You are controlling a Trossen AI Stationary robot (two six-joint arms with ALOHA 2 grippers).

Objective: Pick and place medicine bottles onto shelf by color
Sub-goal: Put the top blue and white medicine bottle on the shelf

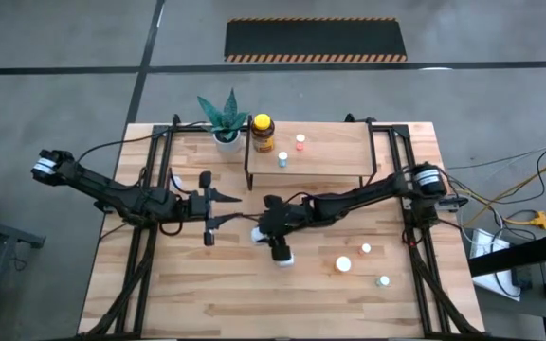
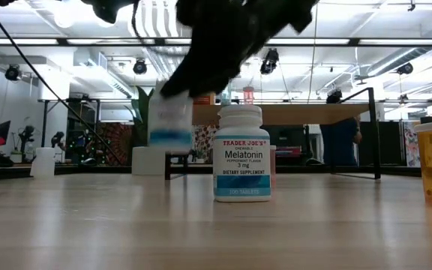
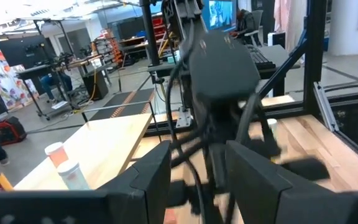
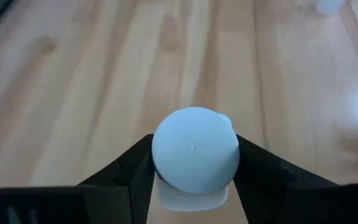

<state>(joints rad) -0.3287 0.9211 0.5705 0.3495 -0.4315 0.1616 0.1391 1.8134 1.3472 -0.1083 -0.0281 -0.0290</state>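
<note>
The right gripper (image 4: 194, 163) clamps a white-capped bottle (image 4: 195, 155) at centre frame of the high view. The left gripper (image 1: 235, 210), just left of it, stands open and empty.

The table (image 1: 159, 294) is pale wood planks, the shelf (image 1: 335, 142) lighter wood on black legs. On the shelf stand an amber bottle (image 1: 263, 135) with a yellow cap, a pink one (image 1: 300, 142) and a pale blue one (image 1: 282, 159), both with white caps. The black right gripper (image 4: 194, 165) pinches a white bottle (image 4: 194, 155) with a white cap. The plant (image 1: 223, 114) is green in a white pot. The Melatonin bottle (image 2: 242, 154) is white with a blue band.
</note>
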